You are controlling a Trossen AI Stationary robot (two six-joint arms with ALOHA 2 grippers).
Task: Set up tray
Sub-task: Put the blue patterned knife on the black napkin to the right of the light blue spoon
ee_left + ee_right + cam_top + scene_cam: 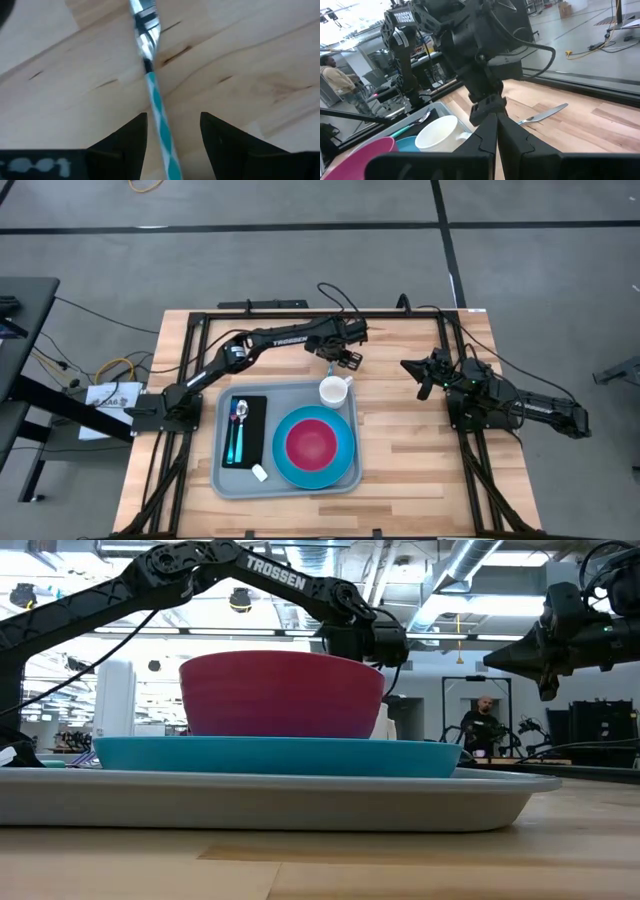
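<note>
High view shows the tray (345, 477) lying mid-surface toward the front edge, already carrying a plate (345, 452) with a bowl (311, 442) on it, a cup (334, 391) at its far right corner, and a black napkin (256, 430) with a spoon (238, 432). One utensil (544, 114), probably a knife or fork, lies on bare wood beyond the tray, so the setup looks nearly finished. The left gripper (346, 359) hangs over that utensil with its jaws released, straddling the teal handle without touching it. The right gripper (420, 370) waits to the right of the tray, jaws clenched on nothing.
</note>
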